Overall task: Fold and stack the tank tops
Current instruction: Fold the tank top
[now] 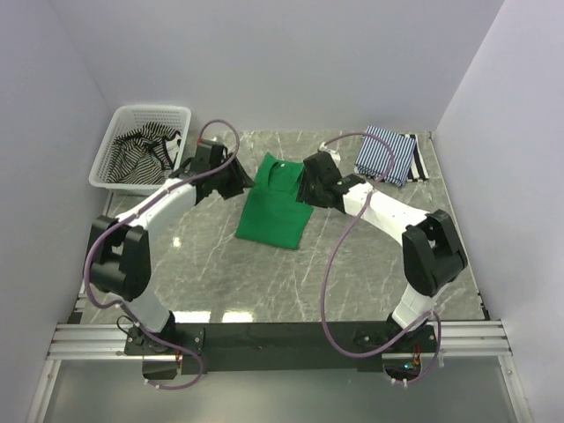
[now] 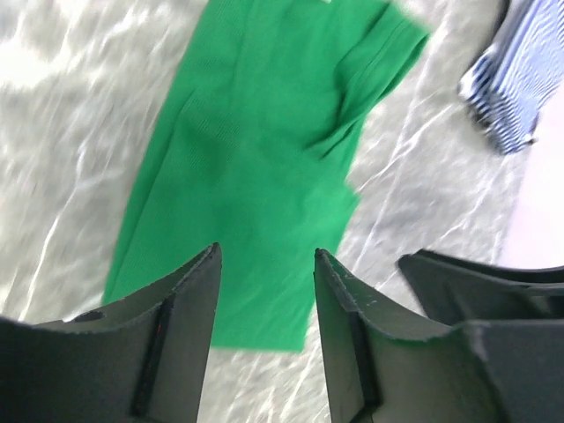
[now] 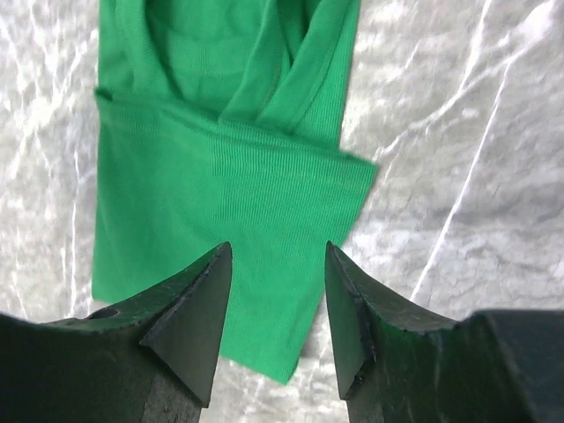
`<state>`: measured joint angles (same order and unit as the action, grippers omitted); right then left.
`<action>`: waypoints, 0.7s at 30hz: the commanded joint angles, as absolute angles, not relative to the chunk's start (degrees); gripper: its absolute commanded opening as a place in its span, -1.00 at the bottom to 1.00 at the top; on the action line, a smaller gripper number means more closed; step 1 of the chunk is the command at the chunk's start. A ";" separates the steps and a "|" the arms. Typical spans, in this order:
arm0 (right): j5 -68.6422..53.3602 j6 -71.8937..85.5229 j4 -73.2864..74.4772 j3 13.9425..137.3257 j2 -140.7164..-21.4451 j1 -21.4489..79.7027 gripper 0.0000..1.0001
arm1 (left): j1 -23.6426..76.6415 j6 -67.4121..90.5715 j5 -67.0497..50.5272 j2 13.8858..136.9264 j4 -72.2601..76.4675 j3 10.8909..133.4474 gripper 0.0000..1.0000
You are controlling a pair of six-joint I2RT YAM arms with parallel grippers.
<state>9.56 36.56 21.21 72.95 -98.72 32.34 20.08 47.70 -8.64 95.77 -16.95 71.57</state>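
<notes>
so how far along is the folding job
Done: the blue striped top lies folded at the far right. In hand: the green top looks partly folded mid-table, with the left end effector and right end effector open above it, holding nothing. Left: finish and stack it, then the black-and-white striped top in the basket.

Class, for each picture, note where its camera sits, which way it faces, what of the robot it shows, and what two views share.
Top external: above and behind the arms, facing down across the grey marble table; both arms show.
Left wrist: on the left arm, looking down at the bright green cloth tank top; open left gripper shows.
Right wrist: on the right arm, facing down at the same top; open right gripper shows.
Shared: the green top, in both wrist views.
</notes>
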 commanded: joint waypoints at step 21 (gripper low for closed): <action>8.96 44.56 15.47 54.76 -94.31 45.09 0.08 | 27.25 54.40 -0.18 84.20 -13.36 46.76 0.41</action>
<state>8.29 42.72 18.28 55.61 -95.70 44.51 27.31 52.88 -1.56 85.76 -16.05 47.75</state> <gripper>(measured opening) 0.539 0.700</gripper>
